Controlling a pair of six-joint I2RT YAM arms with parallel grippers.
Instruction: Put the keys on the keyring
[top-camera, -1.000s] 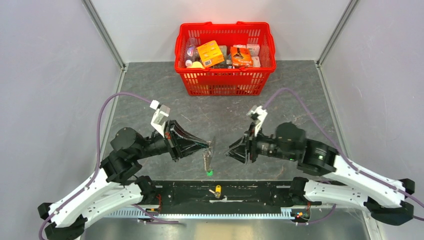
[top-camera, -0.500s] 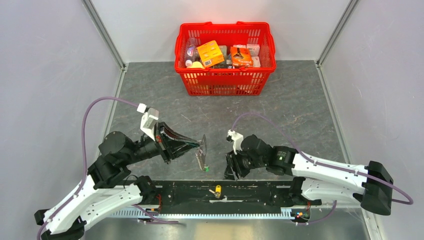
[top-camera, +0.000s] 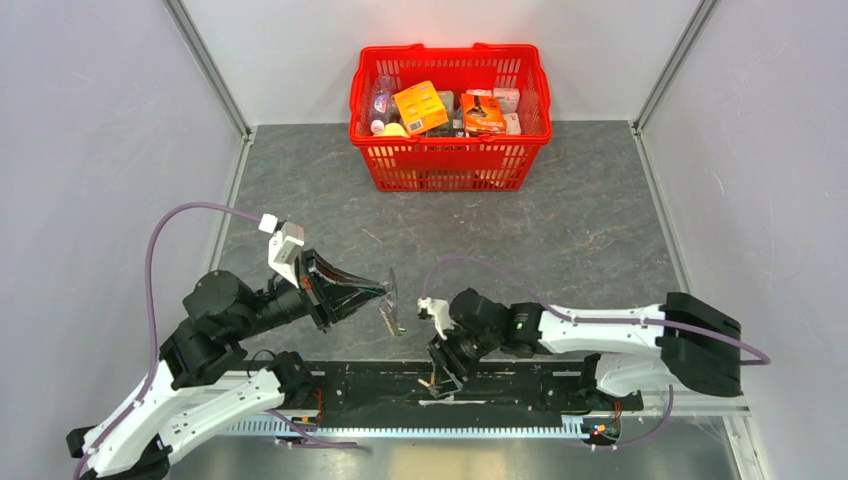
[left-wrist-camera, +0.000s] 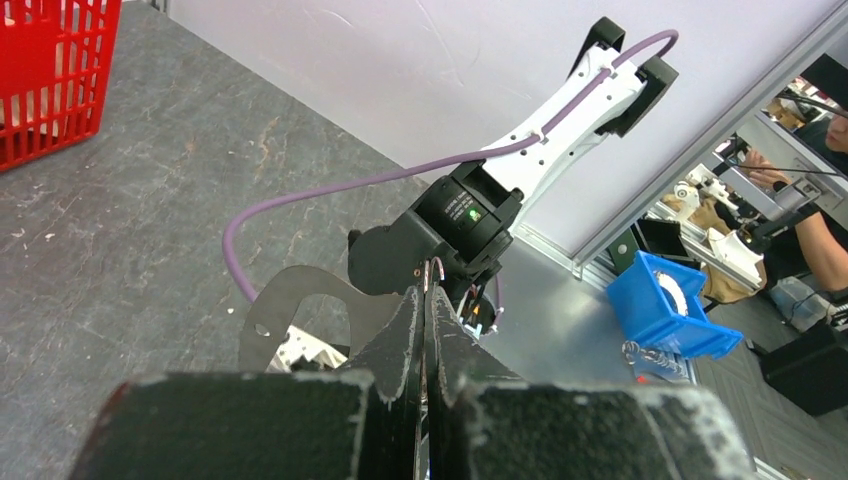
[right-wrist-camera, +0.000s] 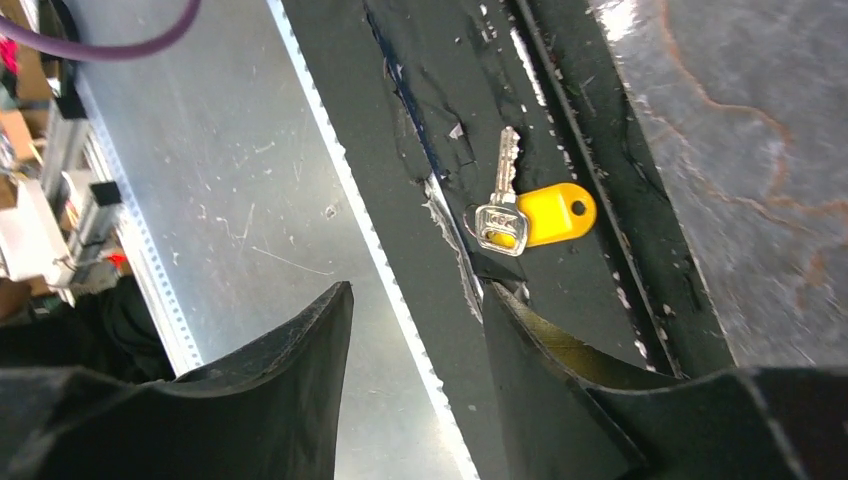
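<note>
Over on the left, the left gripper (top-camera: 385, 297) has its jaws pressed together on the thin grey wire keyring (top-camera: 391, 315), which dangles from the fingertips over the grey tabletop (top-camera: 300, 190). I can't pick out the green-headed key for certain. Further right, the right gripper (right-wrist-camera: 412, 300) points down at the black rail (top-camera: 530, 385) along the near edge, jaws spread and empty. The small metal key with the yellow plastic head (right-wrist-camera: 535, 215) lies flat on that rail, just beyond the fingertips and off toward one finger, not centred in the gap. Its silver blade runs along the rail and its head sticks out sideways. The right arm is plainly nearer, though I'd expect a sideways nudge before it closes.
</note>
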